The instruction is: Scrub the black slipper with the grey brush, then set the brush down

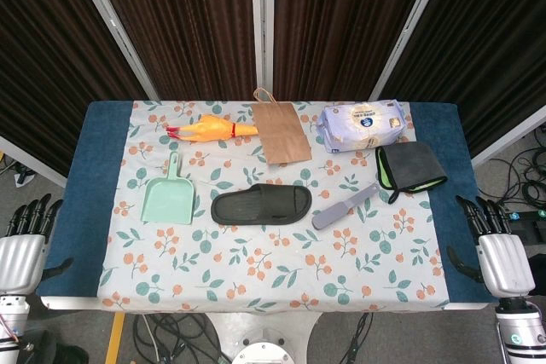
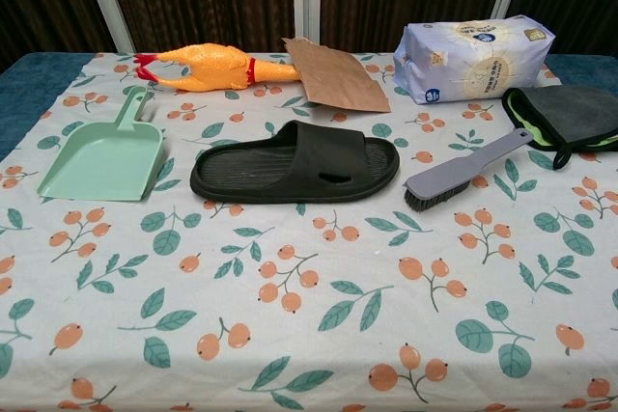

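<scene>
1. Head view: my left hand and right hand flank the table, fingers apart, empty.
2. The long-handled grey plastic brush lies bristles-down just right of the black rubber slipper, reachable by my right hand.

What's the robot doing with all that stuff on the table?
Nothing is being handled yet. The left hand and right hand wait empty at the table's sides. The black rubber slipper lies in the middle of the flowery tablecloth, and the grey long-handled brush lies untouched just beside it.
</scene>
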